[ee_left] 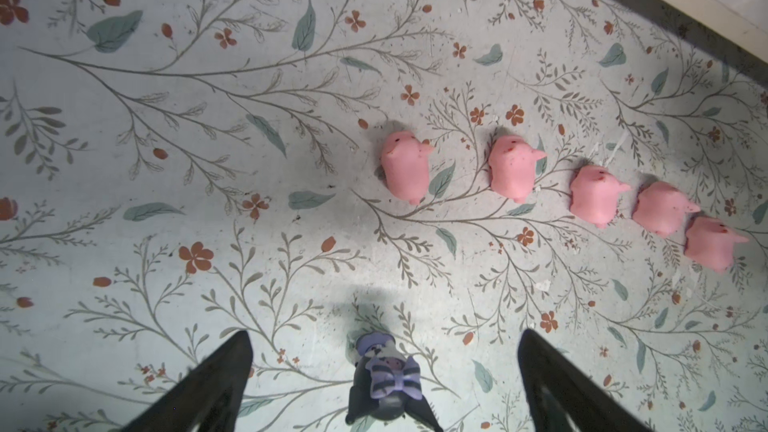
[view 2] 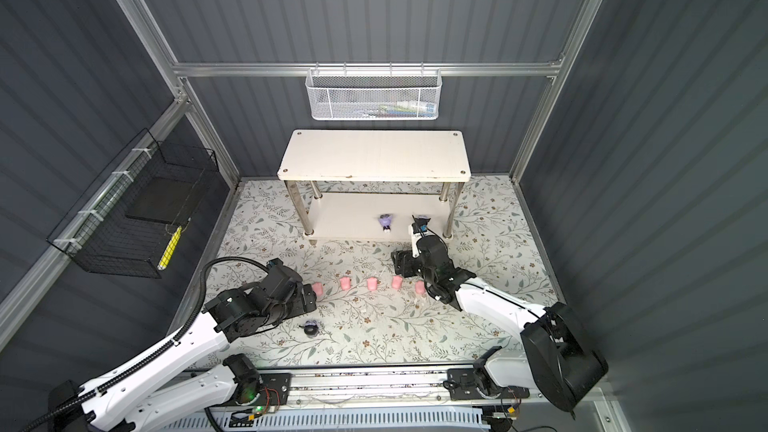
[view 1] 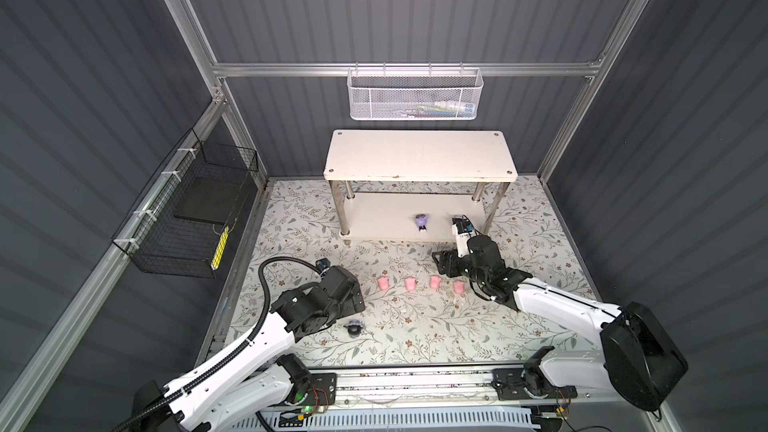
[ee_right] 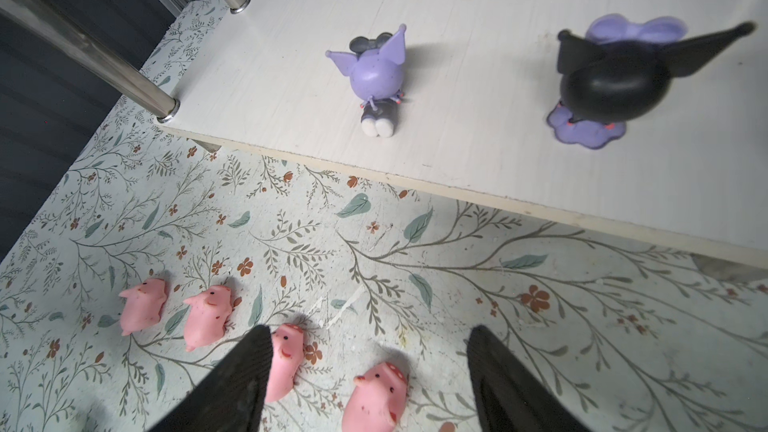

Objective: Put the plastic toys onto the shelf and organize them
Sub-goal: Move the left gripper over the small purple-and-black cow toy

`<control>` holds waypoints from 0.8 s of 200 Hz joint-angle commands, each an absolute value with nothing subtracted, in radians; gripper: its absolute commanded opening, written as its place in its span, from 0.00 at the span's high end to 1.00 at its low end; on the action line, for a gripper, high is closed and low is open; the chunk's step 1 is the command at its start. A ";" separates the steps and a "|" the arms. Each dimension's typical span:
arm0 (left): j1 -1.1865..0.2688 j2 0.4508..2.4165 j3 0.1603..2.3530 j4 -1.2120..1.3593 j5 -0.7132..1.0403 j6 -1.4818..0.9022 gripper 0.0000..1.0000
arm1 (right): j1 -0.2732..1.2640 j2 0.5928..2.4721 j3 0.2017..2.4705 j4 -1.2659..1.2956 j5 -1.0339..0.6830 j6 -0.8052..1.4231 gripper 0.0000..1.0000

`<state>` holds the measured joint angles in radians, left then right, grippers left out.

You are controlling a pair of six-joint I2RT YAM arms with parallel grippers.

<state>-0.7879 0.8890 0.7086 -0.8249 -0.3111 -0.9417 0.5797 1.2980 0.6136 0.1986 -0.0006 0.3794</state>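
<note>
- 8 toys show in all: 2 purple toys on the shelf's lower tier (ee_right: 478, 35), and 6 on the floral mat (ee_left: 166, 118).
- 1 purple toy (ee_left: 388, 376) lies on the mat between the fingers of the left gripper (ee_left: 385, 334). The jaws are spread wide and hold nothing.
- Its length seems to run along the fingers, so the jaws would close across its narrow width.
- The left arm is far nearer this toy than the right.
- 5 pink pigs (ee_left: 513, 168) sit in a row on the mat, well short of the shelf (view 1: 419, 155).
- The right gripper (ee_right: 369, 328) hovers over the row's right end with its jaws apart and empty, 2 pigs showing between them.
- The top tier is bare.
- The white mesh basket (view 1: 413, 95) holds items too indistinct to name.
- The black wire basket (view 1: 187, 209) holds a dark slab.
</note>
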 commanded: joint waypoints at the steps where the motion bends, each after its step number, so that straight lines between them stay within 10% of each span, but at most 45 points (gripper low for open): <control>1: -0.822 0.873 0.709 -0.851 -0.390 -0.993 0.00 | 0.582 1.306 0.621 0.209 0.000 0.361 0.24; 67: -1.145 0.956 0.681 -0.925 -0.526 -1.218 0.00 | 0.582 1.335 0.633 0.212 -0.013 0.361 0.24; 160: -1.185 1.003 0.627 -0.867 -0.524 -1.268 0.00 | 0.582 1.376 0.630 0.241 -0.035 0.378 0.24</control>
